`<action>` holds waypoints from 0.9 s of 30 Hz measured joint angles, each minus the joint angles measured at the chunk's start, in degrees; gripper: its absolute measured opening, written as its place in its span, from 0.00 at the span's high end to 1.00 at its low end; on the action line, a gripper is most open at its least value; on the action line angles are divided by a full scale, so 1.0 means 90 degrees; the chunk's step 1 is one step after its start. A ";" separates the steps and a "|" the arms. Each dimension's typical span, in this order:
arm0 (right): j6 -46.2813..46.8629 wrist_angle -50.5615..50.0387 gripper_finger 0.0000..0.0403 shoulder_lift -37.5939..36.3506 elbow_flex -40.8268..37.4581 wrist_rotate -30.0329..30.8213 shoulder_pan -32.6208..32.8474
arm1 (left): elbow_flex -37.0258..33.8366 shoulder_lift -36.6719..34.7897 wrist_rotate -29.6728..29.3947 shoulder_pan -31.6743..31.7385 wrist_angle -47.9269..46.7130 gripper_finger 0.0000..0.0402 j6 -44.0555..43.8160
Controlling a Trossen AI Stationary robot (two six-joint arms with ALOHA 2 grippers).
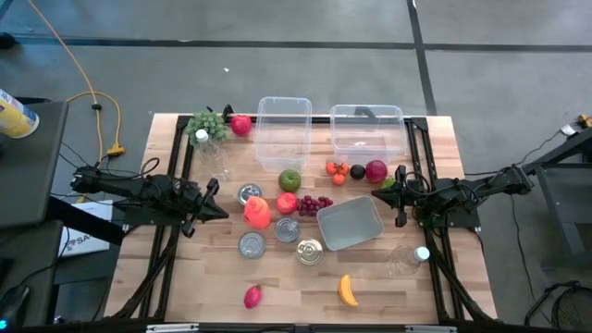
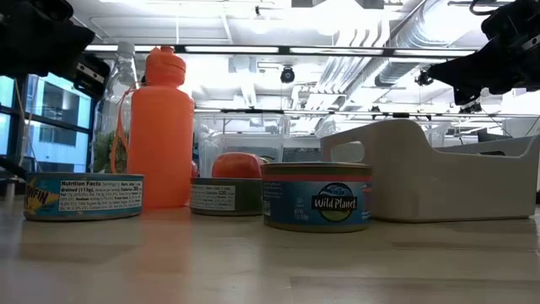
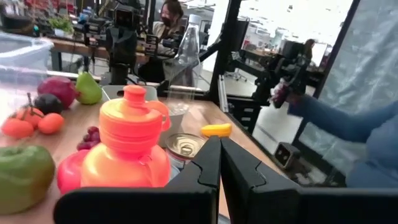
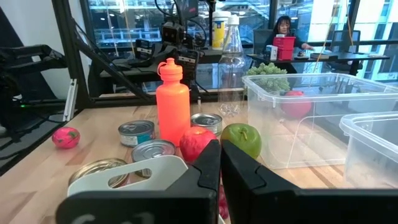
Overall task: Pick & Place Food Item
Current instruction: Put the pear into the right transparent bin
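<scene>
Left end effector (image 1: 222,212): its two fingers are pressed together with nothing between them; it hangs above the left side of the bench (image 1: 388,291), pointing toward the orange bottle (image 1: 257,212).
Right end effector (image 1: 399,197): fingers likewise closed and empty; it hangs over the right side, just beside the grey tray (image 1: 350,223).
Why so held: neither arm has gone to any item, so I judge both to be waiting and the pick not yet begun.
Task's thing: the task names no one food; candidates lie mid-bench, namely the green apple (image 1: 289,179), red apple (image 1: 287,203), grapes (image 1: 315,203), tomatoes (image 1: 337,171) and, near the front edge, the banana (image 1: 347,289).
Likely goal: two clear bins (image 1: 283,129) stand side by side at the far edge; either, or the tray, could receive the item, though which is meant cannot be told.
Crowding: the tins (image 1: 252,244) and bottle pack closely around the red apple, so a descent there has little room.
Open room: the front strip around the banana and the pink fruit (image 1: 252,296) is bare, giving free approach.
Edges: black frame rails (image 1: 176,231) run along both sides under the arms; a clear bottle (image 1: 405,260) lies near the right rail, seemingly on its side.
</scene>
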 joint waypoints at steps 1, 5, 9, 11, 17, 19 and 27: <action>0.0002 0.0017 1.00 0.0002 -0.0001 0.0002 0.0000 | 0.0000 0.0022 -0.0020 0.0000 0.0000 1.00 0.0099; 0.0017 0.0172 1.00 0.0001 -0.0012 0.0010 0.0001 | 0.0000 0.0089 -0.0055 0.0000 -0.0029 1.00 0.0126; 0.0200 0.0370 1.00 0.0002 -0.0027 0.0019 -0.0004 | 0.0000 0.0093 -0.0256 0.0002 0.0028 1.00 -0.0036; -0.0064 0.0677 1.00 0.0002 -0.0025 0.0042 -0.0005 | 0.0000 0.0093 -0.0411 0.0007 0.0058 1.00 0.0086; -0.0327 0.0601 1.00 0.0198 0.0930 0.0298 -0.0005 | 0.0000 0.0093 -0.0647 0.0006 0.0049 1.00 0.0886; -0.0133 -0.0153 1.00 0.0481 0.1453 0.0492 0.0013 | 0.0000 0.0093 -0.0865 0.0007 0.0049 1.00 0.1216; 0.2119 -0.3970 1.00 0.2524 0.3824 0.2532 0.0012 | 0.0000 0.0095 -0.0997 0.0007 0.0121 1.00 0.1386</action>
